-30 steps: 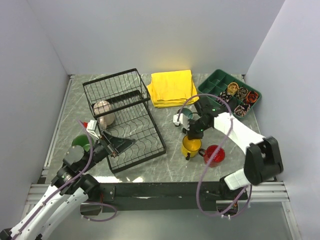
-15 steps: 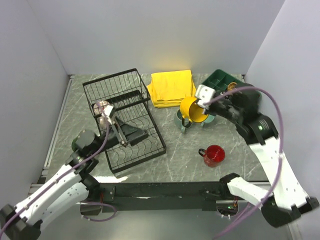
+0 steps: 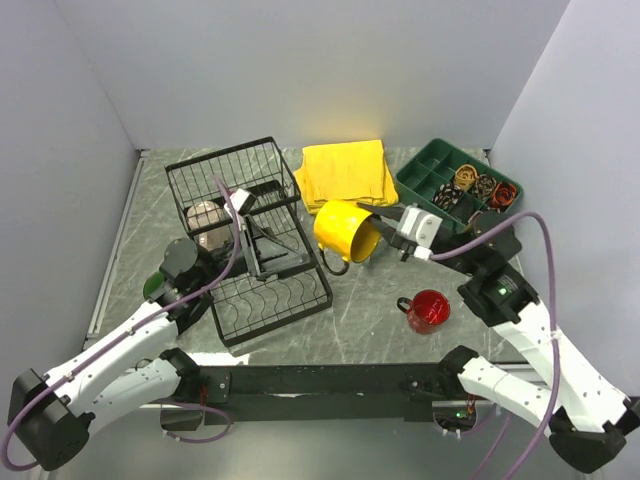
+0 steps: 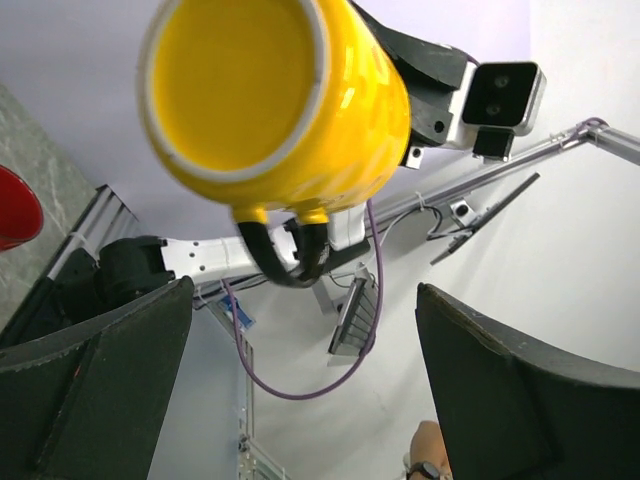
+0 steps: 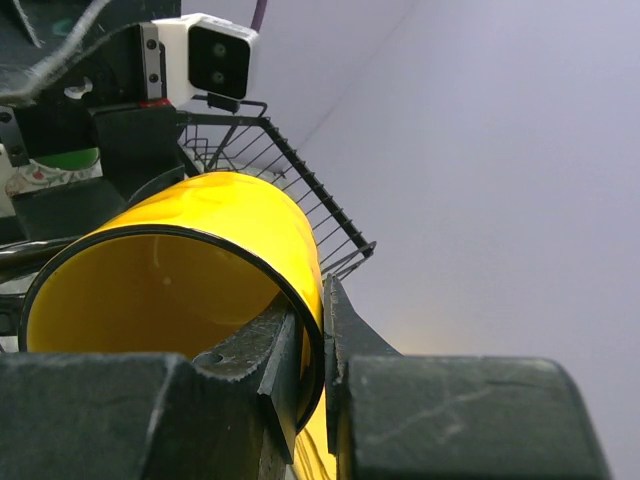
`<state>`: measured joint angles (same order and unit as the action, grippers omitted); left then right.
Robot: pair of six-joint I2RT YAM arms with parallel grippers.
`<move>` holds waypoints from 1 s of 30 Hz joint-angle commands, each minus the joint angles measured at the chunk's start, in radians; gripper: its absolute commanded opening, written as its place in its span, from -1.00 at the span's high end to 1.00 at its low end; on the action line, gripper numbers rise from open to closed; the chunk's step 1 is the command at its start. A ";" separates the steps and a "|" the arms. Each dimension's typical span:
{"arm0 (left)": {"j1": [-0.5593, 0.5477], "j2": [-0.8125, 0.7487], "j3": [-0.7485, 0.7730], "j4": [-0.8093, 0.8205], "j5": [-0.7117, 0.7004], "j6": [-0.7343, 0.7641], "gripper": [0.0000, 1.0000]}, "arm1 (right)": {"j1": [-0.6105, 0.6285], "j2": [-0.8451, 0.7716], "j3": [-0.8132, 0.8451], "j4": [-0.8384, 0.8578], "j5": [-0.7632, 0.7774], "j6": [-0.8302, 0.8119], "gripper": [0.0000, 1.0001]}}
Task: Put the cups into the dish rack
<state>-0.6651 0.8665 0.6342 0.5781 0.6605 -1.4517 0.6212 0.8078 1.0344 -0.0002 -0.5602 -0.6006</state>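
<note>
A yellow cup (image 3: 343, 231) hangs tilted in the air just right of the black wire dish rack (image 3: 297, 297), handle down. My right gripper (image 3: 377, 232) is shut on its rim (image 5: 322, 340), one finger inside the cup (image 5: 170, 270) and one outside. My left gripper (image 3: 283, 254) stands open over the rack's plate tray, facing the yellow cup (image 4: 275, 100), nothing between its fingers (image 4: 100, 385). A red cup (image 3: 428, 310) sits on the table. A beige cup (image 3: 207, 222) lies in the rack's basket. A dark green cup (image 3: 158, 286) shows partly behind my left arm.
A folded yellow cloth (image 3: 345, 172) lies to the right of the rack's back part. At the back right stands a green divided tray (image 3: 437, 172) holding several small rolled items. Grey walls close in the table on three sides.
My right gripper lifted the yellow cup off the table and carried it left toward the rack. My left gripper swung up over the rack and turned toward the cup.
</note>
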 commanded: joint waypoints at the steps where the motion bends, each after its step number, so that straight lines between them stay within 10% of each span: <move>1: -0.017 0.028 0.033 0.117 0.053 -0.019 -0.94 | 0.040 0.016 0.007 0.247 0.078 0.016 1.00; 30: -0.050 0.221 0.122 0.350 0.133 -0.098 0.03 | 0.103 0.053 -0.131 0.401 -0.018 0.012 1.00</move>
<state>-0.6983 1.0843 0.6903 0.8135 0.7692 -1.5375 0.7086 0.8722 0.9157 0.2794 -0.5426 -0.6178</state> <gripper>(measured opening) 0.500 0.149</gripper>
